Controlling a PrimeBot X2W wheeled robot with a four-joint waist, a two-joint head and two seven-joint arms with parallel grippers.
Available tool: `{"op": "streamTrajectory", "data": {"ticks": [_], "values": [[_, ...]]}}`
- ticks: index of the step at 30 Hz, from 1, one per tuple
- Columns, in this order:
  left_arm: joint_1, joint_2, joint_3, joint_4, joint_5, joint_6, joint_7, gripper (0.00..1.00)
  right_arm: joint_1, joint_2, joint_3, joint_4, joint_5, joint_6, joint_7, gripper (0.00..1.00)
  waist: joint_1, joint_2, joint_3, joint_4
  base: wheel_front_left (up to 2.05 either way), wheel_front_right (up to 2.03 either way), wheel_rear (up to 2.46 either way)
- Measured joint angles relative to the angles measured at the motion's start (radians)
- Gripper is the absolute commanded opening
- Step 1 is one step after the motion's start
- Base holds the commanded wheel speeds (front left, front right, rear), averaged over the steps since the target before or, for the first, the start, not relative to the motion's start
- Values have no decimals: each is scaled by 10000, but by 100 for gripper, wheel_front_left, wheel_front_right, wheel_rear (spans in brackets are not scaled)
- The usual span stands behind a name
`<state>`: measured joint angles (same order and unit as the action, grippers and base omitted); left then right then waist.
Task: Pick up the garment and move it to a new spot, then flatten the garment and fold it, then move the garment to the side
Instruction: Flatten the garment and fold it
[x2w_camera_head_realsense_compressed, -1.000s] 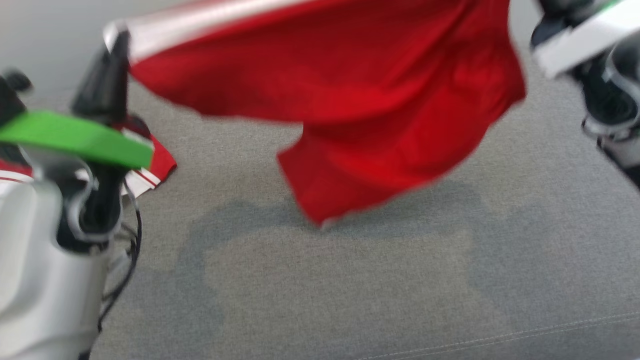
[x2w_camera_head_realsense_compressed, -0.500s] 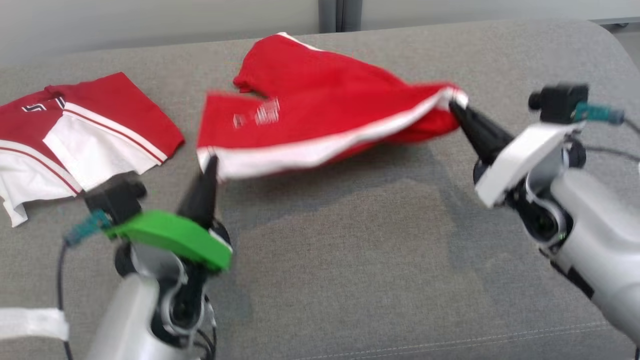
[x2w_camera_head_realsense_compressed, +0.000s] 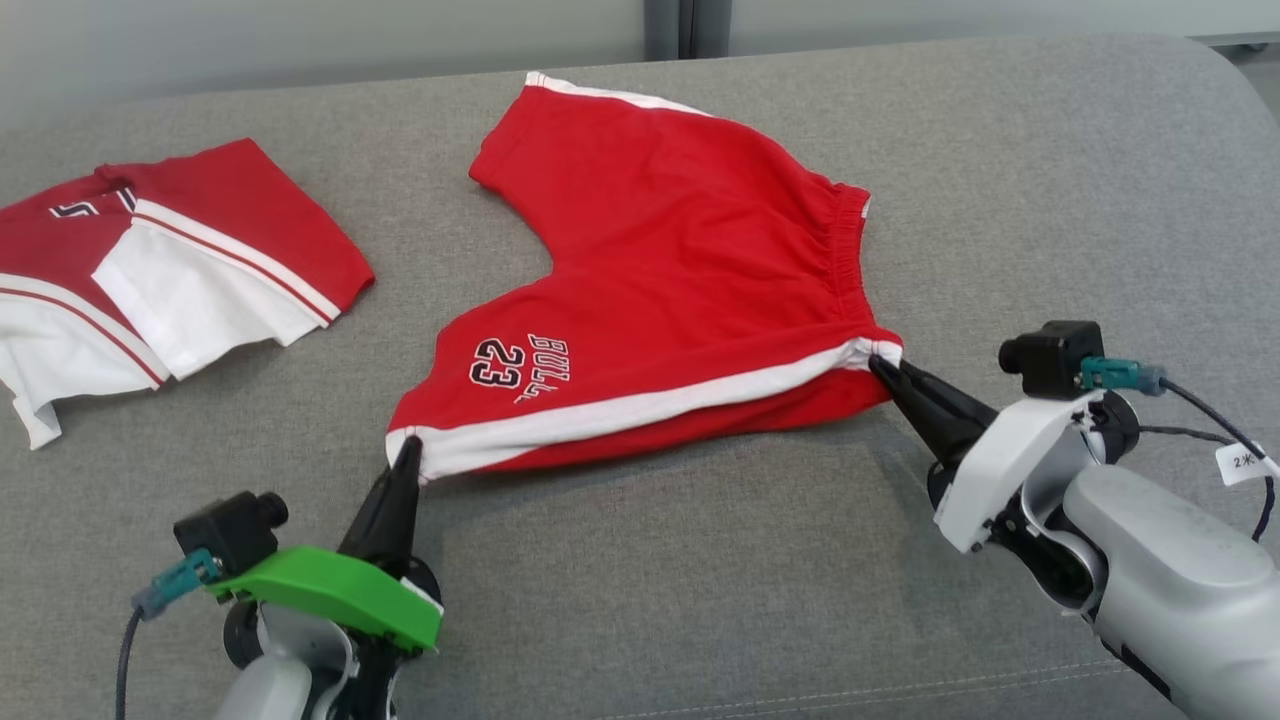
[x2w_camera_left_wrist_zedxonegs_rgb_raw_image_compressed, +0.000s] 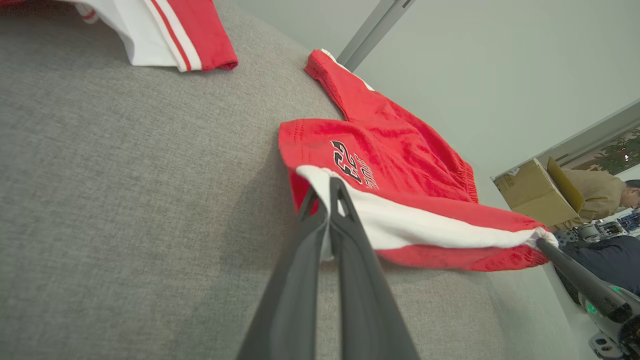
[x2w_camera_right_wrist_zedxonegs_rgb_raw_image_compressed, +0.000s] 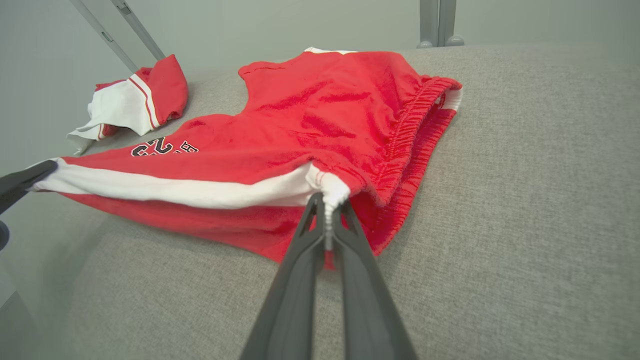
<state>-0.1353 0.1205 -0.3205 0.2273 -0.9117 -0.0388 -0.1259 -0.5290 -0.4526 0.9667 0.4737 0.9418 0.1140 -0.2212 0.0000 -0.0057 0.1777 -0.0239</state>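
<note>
Shorts, red w/ a white side stripe, were up in the air and blurred a sec ago. Half a sec ago they were held stretched between the two grippers. Now they lie spread mid-scene on the cushion, and the "23 BULLS" print is readable on the near-left leg. The head view also shifted over that second, so some of the change is camera. The near edge, along the white stripe, is pulled taut and stands a bit up off the cushion.

Left gripper: fingers together, pinched on the white hem corner at the near-left end of the stripe. Right gripper: fingers together too, clamped on the waistband end of the stripe, near right.

The cushion is grey woven fabric w/ a stitched seam along its near edge. A second red-and-white garment lies rumpled at far left, well apart from the shorts. Behind is a pale wall w/ a grey upright post at the far edge. In the left wrist view, a person in a tan top is beside a cardboard box, far off in the room.
</note>
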Motion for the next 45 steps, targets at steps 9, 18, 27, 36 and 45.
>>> {"op": "streamTrajectory", "data": {"ticks": [9,18,27,36,45], "values": [[1208,-46,-571,543,8,-360,-117,0,1217,-148,-86,324,-255,0,-249,0,0,0,-662,-16,0,0,0],[1663,-79,-732,988,8,-416,-230,0,1959,-84,-113,518,-385,0,-249,0,0,0,-1077,-34,0,0,0],[1665,-90,-1001,1540,104,-491,-146,0,2127,163,-73,784,-838,2,-249,0,0,0,-1159,-198,0,0,0],[1658,-94,-1020,1902,109,-548,-221,0,2608,420,-111,926,-1126,4,-251,58,0,0,-1411,-221,0,0,0],[1663,-77,-1032,2109,207,-579,-347,100,3103,403,-407,840,-1569,6,-251,100,0,0,-1651,-307,0,0,0]]}}
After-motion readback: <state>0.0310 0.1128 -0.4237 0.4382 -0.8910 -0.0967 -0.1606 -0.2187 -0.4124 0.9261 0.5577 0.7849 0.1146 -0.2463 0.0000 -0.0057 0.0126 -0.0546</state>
